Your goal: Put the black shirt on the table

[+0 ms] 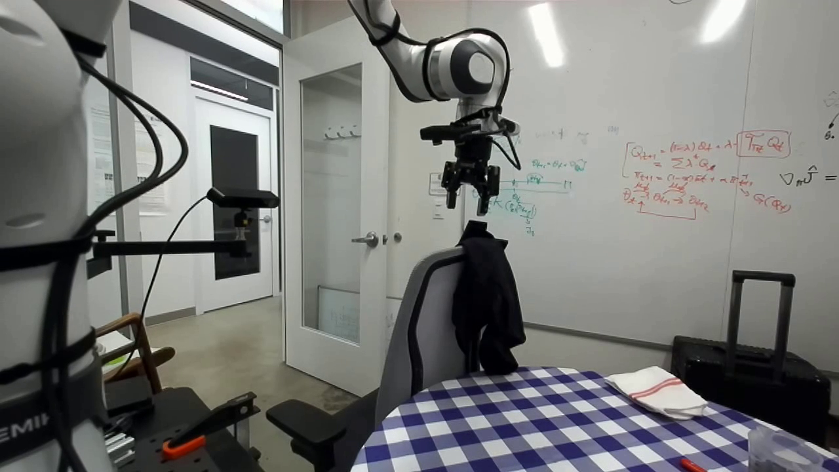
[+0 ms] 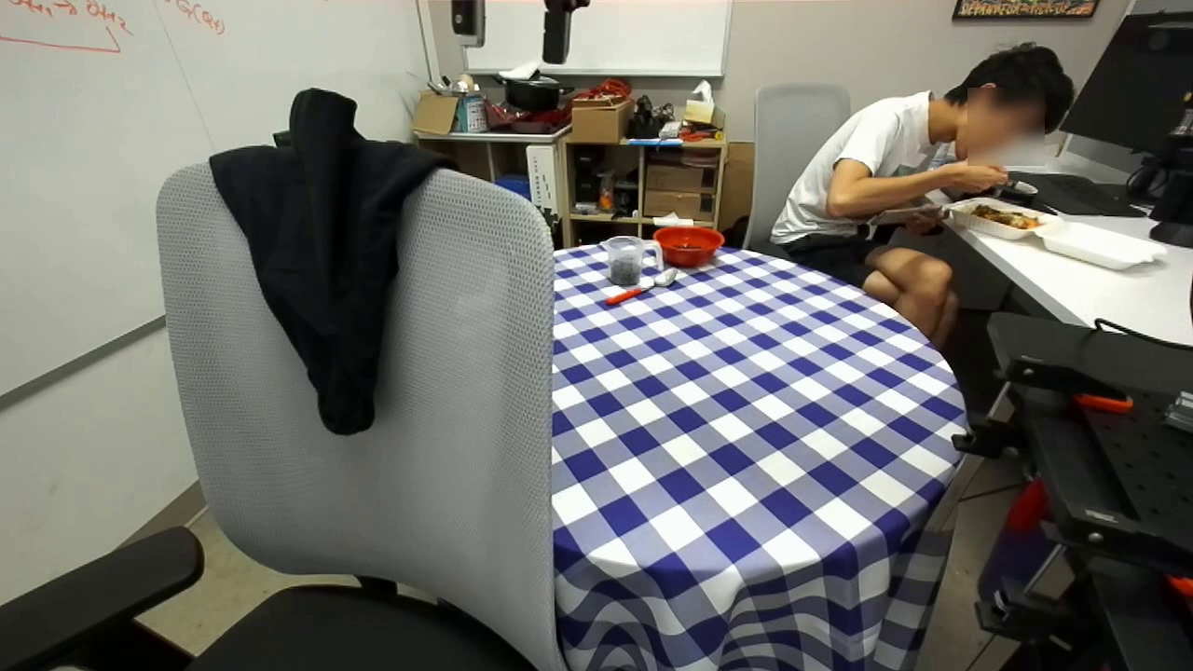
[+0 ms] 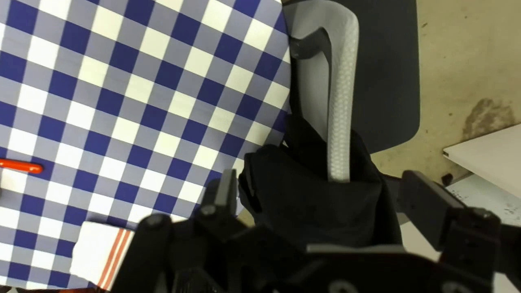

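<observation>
The black shirt (image 2: 340, 261) is draped over the grey chair back (image 2: 475, 373), nothing is held by the gripper (image 1: 467, 204), whose jaws are parted overhead, and grasping, lifting and laying on the table (image 2: 746, 373) are all judged yet to be done.

Whiteboard (image 1: 609, 196) scrawled with red equations (image 1: 704, 172), streaks of reflected light (image 1: 546, 36) across its upper part, glass-paned white door (image 1: 335, 216) standing open, mottled floor (image 1: 242, 334), grey mesh-backed chair (image 2: 475, 373), crowded shelves (image 2: 641, 186) against a pale wall (image 2: 839, 42).
</observation>
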`<state>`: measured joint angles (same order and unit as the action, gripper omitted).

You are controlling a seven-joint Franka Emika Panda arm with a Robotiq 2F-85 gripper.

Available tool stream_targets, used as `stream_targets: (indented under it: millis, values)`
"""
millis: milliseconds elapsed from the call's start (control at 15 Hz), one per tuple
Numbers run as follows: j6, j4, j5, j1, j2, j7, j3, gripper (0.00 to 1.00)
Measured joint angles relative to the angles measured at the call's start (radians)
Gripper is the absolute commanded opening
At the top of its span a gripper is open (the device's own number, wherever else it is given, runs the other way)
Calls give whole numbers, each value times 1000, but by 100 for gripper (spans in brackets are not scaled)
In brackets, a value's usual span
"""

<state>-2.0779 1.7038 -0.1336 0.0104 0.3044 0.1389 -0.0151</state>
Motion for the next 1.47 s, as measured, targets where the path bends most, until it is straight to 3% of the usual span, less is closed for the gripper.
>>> stream_targets:
  millis: [533,1000,1067,1133,1267,1467]
  values:
    - [54,-393,18,56,284,37,-22,100]
    - [188,-701,130,115,508,-100,-35,100]
    - [212,-743,155,124,536,-122,-35,96]
    - [233,-784,179,132,562,-142,-33,74]
    - [267,-862,215,146,614,-178,-29,69]
    - [299,-972,243,159,686,-210,-19,47]
